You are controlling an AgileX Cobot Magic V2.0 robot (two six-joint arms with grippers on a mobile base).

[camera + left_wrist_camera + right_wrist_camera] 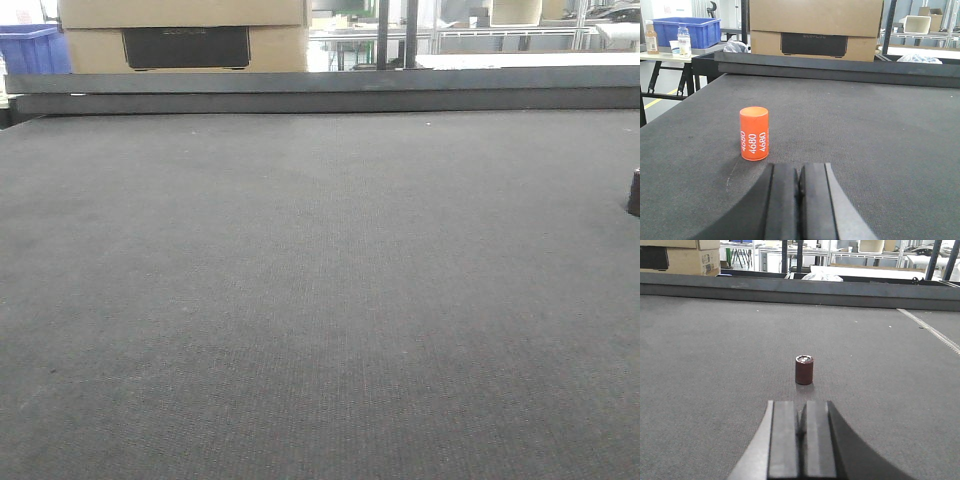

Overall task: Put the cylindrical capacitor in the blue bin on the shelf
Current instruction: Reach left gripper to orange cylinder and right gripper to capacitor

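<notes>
The cylindrical capacitor (804, 370), a stubby dark brown cylinder with a pale top, stands upright on the grey mat. It is a short way straight ahead of my right gripper (801, 405), which is shut with nothing between its pads. In the front view the capacitor (634, 192) shows only as a dark sliver at the right edge. My left gripper (800, 167) is shut and empty, low over the mat. The shelf is out of view.
An orange cylinder marked 4680 (754, 133) stands upright ahead and left of the left gripper. A raised dark rail (320, 90) bounds the mat's far edge, with cardboard boxes (815, 25) behind it. A blue crate (685, 31) and bottles (684, 41) sit on a side table at the left.
</notes>
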